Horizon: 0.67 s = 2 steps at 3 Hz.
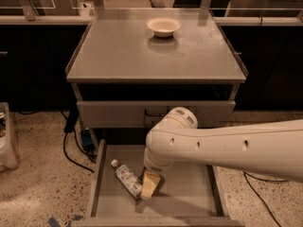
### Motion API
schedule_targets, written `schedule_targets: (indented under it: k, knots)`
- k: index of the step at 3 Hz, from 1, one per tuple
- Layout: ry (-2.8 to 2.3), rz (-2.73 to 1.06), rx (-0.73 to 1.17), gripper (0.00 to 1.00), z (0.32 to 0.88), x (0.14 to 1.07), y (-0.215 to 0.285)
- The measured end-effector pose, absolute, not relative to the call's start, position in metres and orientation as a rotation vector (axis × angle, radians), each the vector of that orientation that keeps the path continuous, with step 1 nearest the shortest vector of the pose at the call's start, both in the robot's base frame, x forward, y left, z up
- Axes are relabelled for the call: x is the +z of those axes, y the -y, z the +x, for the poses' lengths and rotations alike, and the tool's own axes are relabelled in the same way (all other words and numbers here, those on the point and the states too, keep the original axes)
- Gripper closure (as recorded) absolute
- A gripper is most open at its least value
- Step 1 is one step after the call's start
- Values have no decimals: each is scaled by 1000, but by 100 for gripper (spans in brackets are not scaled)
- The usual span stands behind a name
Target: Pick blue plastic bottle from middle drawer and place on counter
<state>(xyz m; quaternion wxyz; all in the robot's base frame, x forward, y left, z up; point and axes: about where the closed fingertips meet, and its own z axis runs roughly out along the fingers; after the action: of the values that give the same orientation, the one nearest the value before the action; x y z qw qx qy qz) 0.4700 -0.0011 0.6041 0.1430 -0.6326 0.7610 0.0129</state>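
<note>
The blue plastic bottle (126, 178) lies on its side on the floor of the open middle drawer (189, 195), white cap pointing to the back left. My gripper (149, 185) hangs from the big white arm (222, 145) down into the drawer, right beside the bottle's lower right end and touching or nearly touching it. The arm hides the middle of the drawer. The counter (123, 51) is the grey cabinet top above.
A white bowl (164, 26) stands at the back of the counter. A closed drawer front (113, 113) with a black handle sits above the open drawer. Cables (71, 145) and a pale container (5, 136) lie on the speckled floor to the left.
</note>
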Motion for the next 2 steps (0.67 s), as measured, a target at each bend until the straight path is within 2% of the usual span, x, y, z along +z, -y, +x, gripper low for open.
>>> schedule_targets:
  k: [2]
  knots:
    - [-2177, -1786, 77, 0, 470, 602, -5]
